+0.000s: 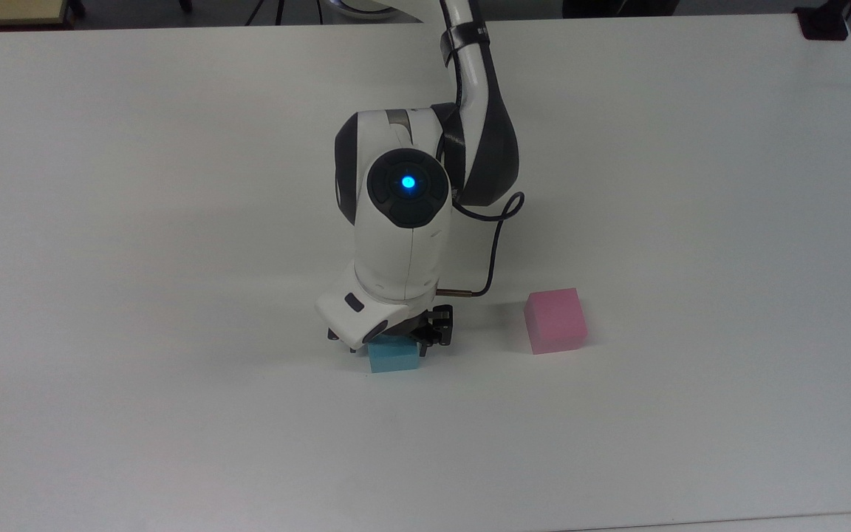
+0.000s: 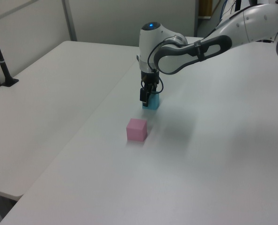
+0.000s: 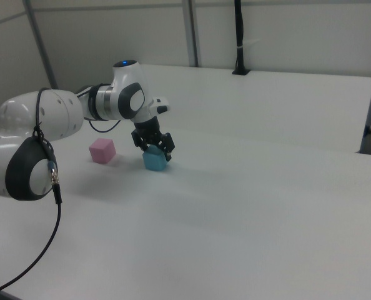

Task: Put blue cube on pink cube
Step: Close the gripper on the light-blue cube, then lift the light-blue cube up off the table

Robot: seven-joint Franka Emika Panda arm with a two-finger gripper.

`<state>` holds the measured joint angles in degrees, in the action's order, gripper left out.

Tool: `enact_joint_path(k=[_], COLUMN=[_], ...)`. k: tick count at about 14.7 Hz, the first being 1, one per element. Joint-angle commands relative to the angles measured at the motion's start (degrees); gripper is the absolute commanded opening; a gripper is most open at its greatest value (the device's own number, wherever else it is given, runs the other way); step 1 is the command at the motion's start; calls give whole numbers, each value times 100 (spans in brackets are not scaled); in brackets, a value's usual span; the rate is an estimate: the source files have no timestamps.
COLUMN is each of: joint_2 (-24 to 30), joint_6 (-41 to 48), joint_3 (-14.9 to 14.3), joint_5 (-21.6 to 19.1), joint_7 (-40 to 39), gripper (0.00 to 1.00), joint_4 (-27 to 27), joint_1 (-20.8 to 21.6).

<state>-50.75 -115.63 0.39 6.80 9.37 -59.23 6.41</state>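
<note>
Near the middle of the white table, nearer its front edge in the top view, the Panda arm's gripper sits low over the blue cube, its fingers spread to either side of the block; whether they touch its faces is hard to judge. The cube rests on the tabletop. The pink cube (also flat on the table) stands apart toward the top view's right.
</note>
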Motion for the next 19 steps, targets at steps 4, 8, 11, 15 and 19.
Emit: enact_joint_path(k=[4, 8, 11, 15, 19], joint_2=[48, 258, 696, 1664, 1963], joint_6=[6, 251, 524, 533, 753], joint_3=[-83, -83, -92, -363, -434], joint_5=[102, 76, 6, -450, -609], joint_7=[-32, -49, -172, -383, -471], gripper=[53, 49, 49, 50, 52], joint_4=[-62, -62, -149, -519, -519], joint_1=[133, 142, 141, 106, 62])
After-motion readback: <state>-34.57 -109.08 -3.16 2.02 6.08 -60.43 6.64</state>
